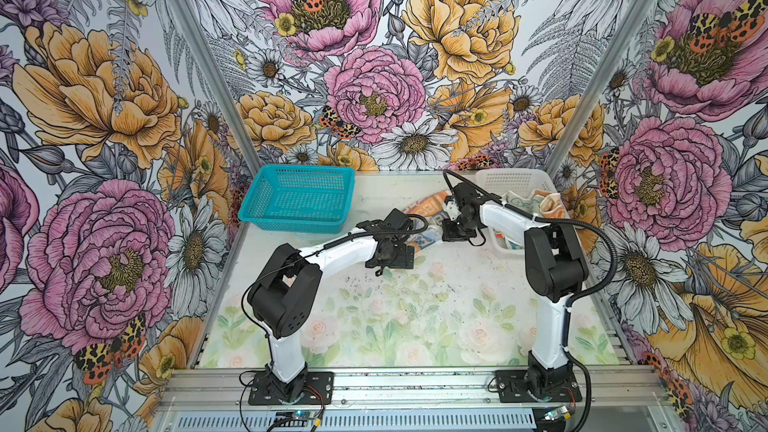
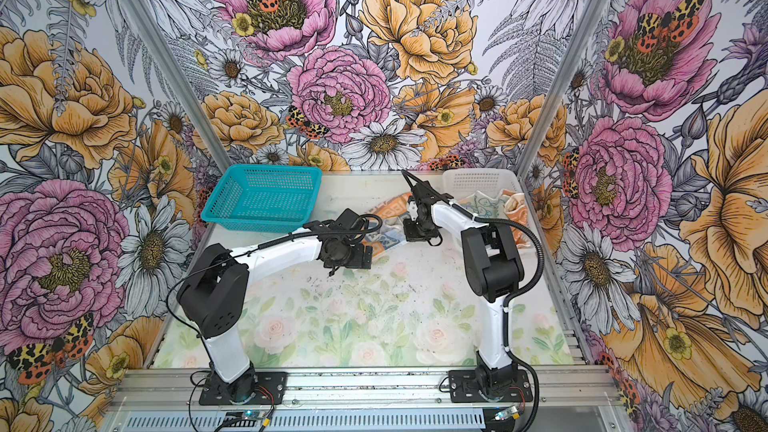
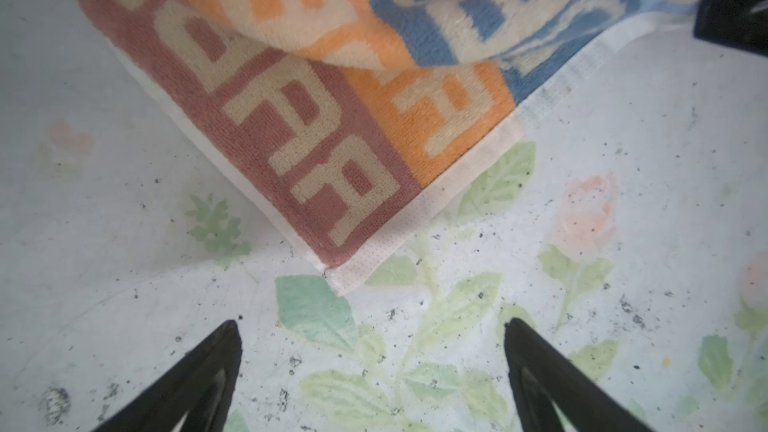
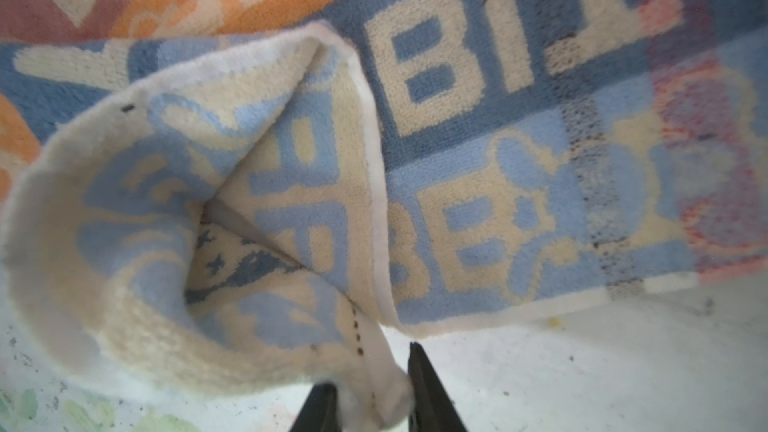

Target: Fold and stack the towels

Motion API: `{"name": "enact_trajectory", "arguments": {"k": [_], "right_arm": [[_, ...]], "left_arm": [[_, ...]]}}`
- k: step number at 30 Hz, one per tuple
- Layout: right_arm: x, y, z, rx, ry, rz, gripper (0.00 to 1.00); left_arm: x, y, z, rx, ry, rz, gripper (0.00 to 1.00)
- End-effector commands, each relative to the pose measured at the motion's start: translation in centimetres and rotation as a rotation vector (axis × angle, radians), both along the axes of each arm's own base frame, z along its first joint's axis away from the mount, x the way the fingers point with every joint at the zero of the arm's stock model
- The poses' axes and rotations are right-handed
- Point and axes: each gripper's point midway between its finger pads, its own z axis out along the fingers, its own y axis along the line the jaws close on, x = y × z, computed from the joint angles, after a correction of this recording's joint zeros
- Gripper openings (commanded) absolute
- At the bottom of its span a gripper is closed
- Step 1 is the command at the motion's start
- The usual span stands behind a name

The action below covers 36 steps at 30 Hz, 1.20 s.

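Two robot grippers work a soft orange, blue and rust striped terry towel (image 1: 426, 204), rumpled mid-table.
Nearest, the left gripper (image 3: 372, 326) hangs wide open just short of the towel's flat corner; it should slide in low and pinch the hem squarely. Beyond, the right gripper (image 4: 374, 384) pinches a lifted hem corner. Farthest, the other towels (image 1: 521, 201) lie in a white plastic mesh basket (image 1: 511, 178).

In both top views the left arm (image 1: 345, 249) and right arm (image 1: 503, 218) hid most of the striped towel (image 1: 428, 204). The right arm also covered part of the white basket (image 1: 511, 179) and its towels (image 1: 521, 201).
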Motion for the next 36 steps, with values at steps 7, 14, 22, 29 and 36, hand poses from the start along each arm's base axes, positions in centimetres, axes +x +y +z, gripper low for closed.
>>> {"name": "enact_trajectory", "arguments": {"k": [7,14,22,29,36], "right_arm": [[1.0,0.4,1.0,0.001,-0.046,0.004,0.05],[0.3,1.1,0.7,0.017,-0.025,0.013,0.00],[-0.3,1.9,0.6,0.027,-0.017,0.028,0.00],[-0.4,2.1,0.9,0.044,-0.016,0.024,0.00],[-0.5,2.4,1.3,0.060,-0.019,0.022,0.00]], "left_arm": [[-1.0,0.7,-3.3,0.118,0.051,-0.050,0.90],[-0.3,0.7,-3.5,0.146,0.036,-0.048,0.79],[0.7,1.0,-3.6,0.187,0.007,-0.034,0.70],[1.1,1.0,-4.5,0.213,0.016,-0.043,0.54],[0.0,1.7,-5.7,0.241,0.049,-0.054,0.28]]}}
